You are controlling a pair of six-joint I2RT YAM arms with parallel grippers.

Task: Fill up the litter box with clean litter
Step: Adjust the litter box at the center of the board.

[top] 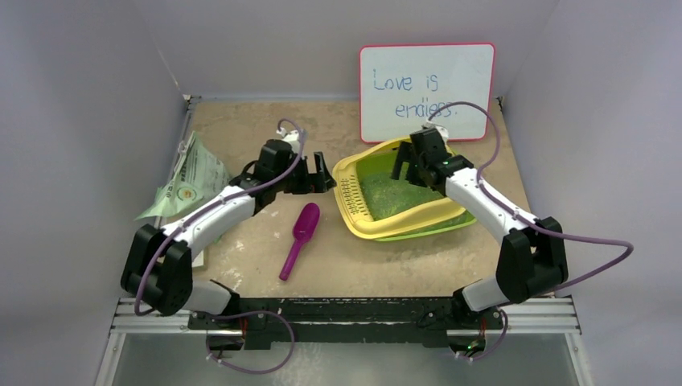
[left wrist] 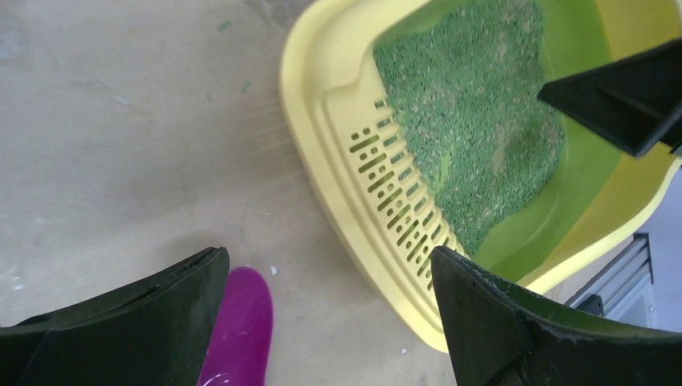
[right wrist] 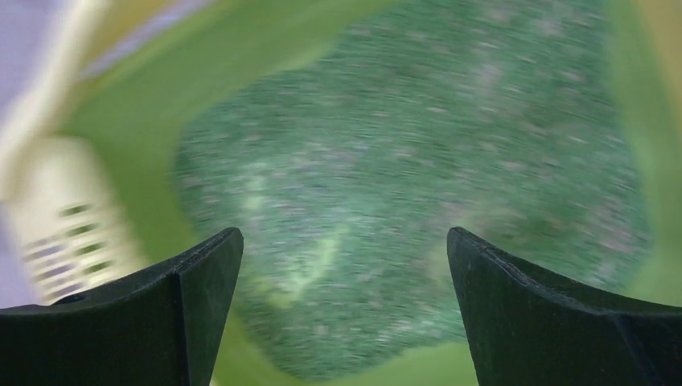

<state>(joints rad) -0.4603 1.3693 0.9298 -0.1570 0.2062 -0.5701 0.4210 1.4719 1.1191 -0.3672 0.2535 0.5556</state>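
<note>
Setting: a tan table [top: 362,265] walled in pale grey, with two arms reaching up from the bottom edge of the overhead frame.
Litter box: the yellow litter box [top: 351,211] sits right of centre in the overhead view, set at a slant, its slotted grille at the left end. Its inner walls are bright green, and a green edge shows under its lower right rim.
Clean litter: the clean litter [top: 394,197] lies inside the tray as a loose grainy patch that runs up to the grille. Bare green floor shows along the tray's right side in the left wrist view.
Left gripper: the left gripper [top: 320,174] hangs just left of the tray's grille end, over bare table, jaws spread wide with nothing between them. Its own camera shows the tray's yellow corner between the two fingers.
Right gripper: the right gripper [top: 408,172] is poised above the tray's upper half, jaws wide apart and holding nothing. Its camera, blurred, looks straight down at the green grains, with the grille at the left of the frame. Whether the fingertips touch the grains cannot be told.
Scoop: a magenta scoop [top: 299,240] lies flat on the table left of the tray and apart from it, below the left gripper in the overhead frame.
Bag: a pale green printed bag [top: 191,181] rests at the table's left edge, beside the left arm.
Board: a white red-framed board [top: 426,90] stands against the back wall at upper right, behind the tray, handwritten in blue "Love is endless."
</note>
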